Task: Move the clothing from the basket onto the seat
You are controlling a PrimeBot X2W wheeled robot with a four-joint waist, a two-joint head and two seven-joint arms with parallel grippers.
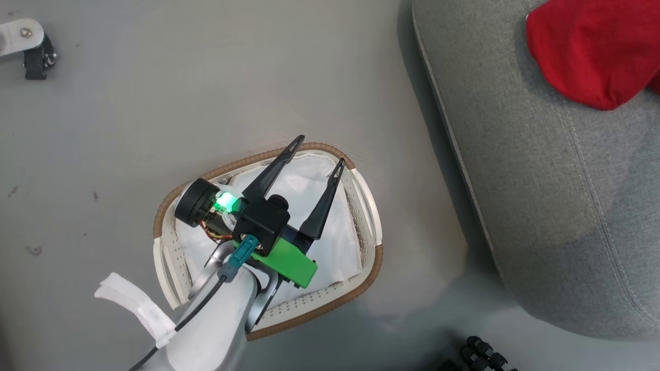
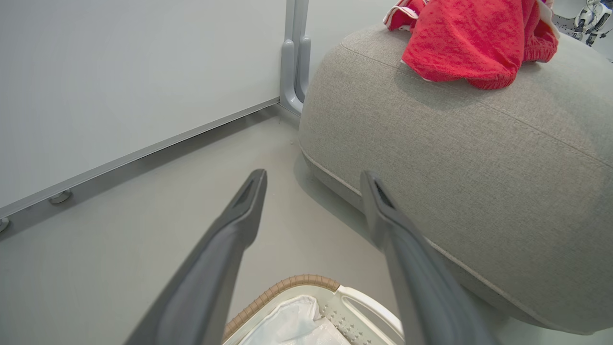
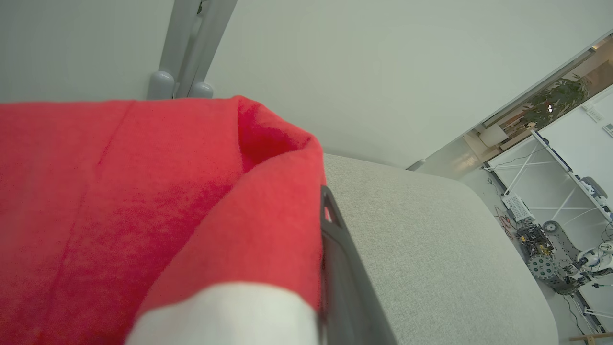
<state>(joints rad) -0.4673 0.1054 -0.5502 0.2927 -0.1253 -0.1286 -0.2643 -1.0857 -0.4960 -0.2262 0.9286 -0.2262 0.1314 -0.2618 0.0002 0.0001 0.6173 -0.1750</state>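
Observation:
The basket (image 1: 166, 206) stands on the floor, and its white liner (image 1: 304, 180) is all that shows inside it. My left gripper (image 1: 320, 149) hangs open over the basket with nothing between its fingers; in the left wrist view the left gripper (image 2: 313, 176) points toward the seat (image 2: 479, 167), above the basket rim (image 2: 297, 280). Red clothing (image 1: 588, 51) lies heaped on the grey seat (image 1: 567, 206). In the right wrist view, red clothing (image 3: 143, 215) with a white panel is bunched tight against one dark finger (image 3: 337, 258) of my shut right gripper (image 3: 318, 196); its other finger is hidden.
A pale metal leg with a black foot (image 1: 31, 46) sits at the far left on the floor. Black ribbed parts (image 1: 484, 355) lie near the seat's front corner. A white wall panel and grey post (image 2: 294, 57) stand behind the seat. Lab equipment (image 3: 550, 249) stands beyond it.

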